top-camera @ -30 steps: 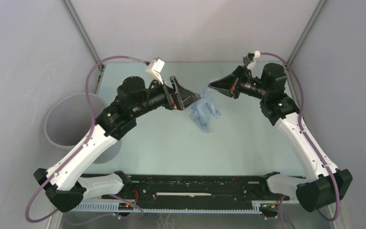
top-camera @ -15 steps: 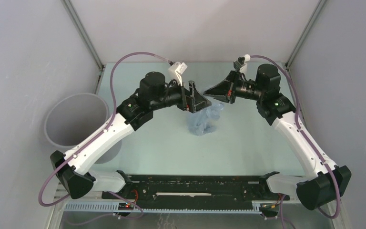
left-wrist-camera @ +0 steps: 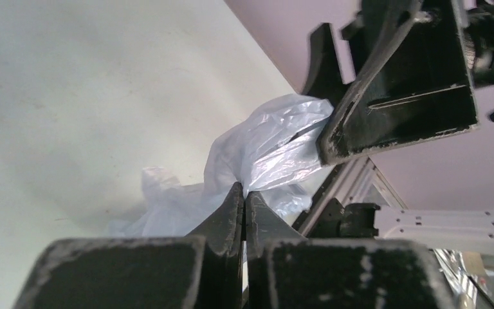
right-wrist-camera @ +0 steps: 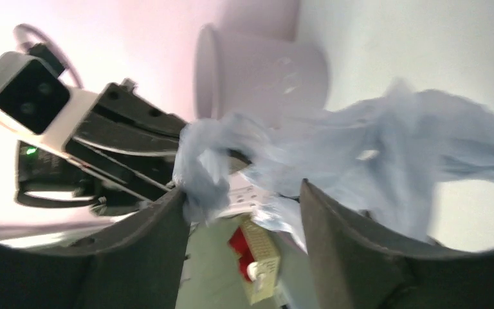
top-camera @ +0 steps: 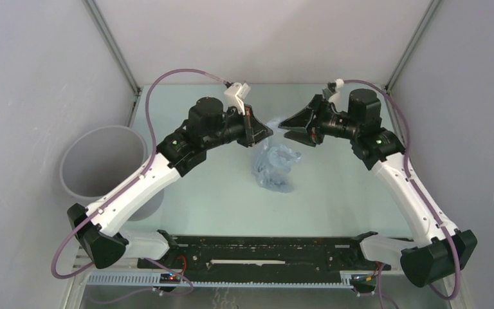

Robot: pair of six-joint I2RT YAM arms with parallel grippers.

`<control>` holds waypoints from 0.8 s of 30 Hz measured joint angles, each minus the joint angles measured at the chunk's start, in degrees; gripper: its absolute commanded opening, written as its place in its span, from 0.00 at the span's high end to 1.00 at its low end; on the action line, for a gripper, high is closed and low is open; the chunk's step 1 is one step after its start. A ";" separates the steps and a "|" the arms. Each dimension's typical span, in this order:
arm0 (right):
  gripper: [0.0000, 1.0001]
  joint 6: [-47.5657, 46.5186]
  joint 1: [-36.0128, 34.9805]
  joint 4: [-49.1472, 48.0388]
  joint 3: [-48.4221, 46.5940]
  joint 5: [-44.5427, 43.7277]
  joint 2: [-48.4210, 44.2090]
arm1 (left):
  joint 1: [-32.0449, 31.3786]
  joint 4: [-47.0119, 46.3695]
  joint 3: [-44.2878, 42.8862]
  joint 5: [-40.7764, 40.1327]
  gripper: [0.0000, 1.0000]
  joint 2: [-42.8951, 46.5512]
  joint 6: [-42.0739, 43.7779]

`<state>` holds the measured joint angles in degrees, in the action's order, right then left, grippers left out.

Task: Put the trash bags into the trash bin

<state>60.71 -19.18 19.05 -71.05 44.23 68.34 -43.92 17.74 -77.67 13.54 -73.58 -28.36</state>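
Observation:
The pale-blue crinkly trash bag (top-camera: 274, 166) hangs bunched above the table's middle. My left gripper (top-camera: 265, 132) is shut on its upper end; in the left wrist view the jaws (left-wrist-camera: 244, 192) meet on a pinch of film, and the bag (left-wrist-camera: 267, 145) billows past them. My right gripper (top-camera: 287, 126) faces it from the right, open, its fingers apart on either side of the film. In the right wrist view the gap (right-wrist-camera: 241, 203) holds loose film of the bag (right-wrist-camera: 386, 151). The grey trash bin (top-camera: 101, 161) stands upright off the table's left edge, also seen as the bin (right-wrist-camera: 264, 67).
The two grippers sit almost tip to tip above the centre of the pale-green table (top-camera: 199, 193). Grey enclosure walls and metal corner posts (top-camera: 112, 45) close in the back and sides. The black base rail (top-camera: 264, 254) runs along the near edge.
The left gripper has swung right to the bag and shut on its top. The right gripper, shut on the bag before, has opened. The bag now hangs lower and longer.

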 measured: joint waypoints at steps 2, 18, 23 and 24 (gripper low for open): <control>0.01 -2.82 1.14 6.86 -1.29 -4.17 -1.05 | 0.07 0.52 0.00 -2.21 1.00 0.11 -0.24; 0.02 -16.87 -24.30 34.75 -10.10 -42.97 -2.95 | 0.17 1.27 -0.13 -3.96 1.00 -6.56 -11.54; 0.11 -18.45 -29.33 34.99 -14.14 -52.48 0.79 | 0.22 1.20 -0.13 -3.82 1.00 -7.48 -15.37; 0.12 -18.43 -29.88 34.77 -14.12 -53.42 0.94 | 0.24 0.94 -0.13 -3.76 1.00 -7.48 -16.22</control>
<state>42.28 -49.06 53.82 -85.17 -9.19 69.28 -43.68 18.68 -77.80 9.78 -81.06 -44.58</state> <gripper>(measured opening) 0.939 0.009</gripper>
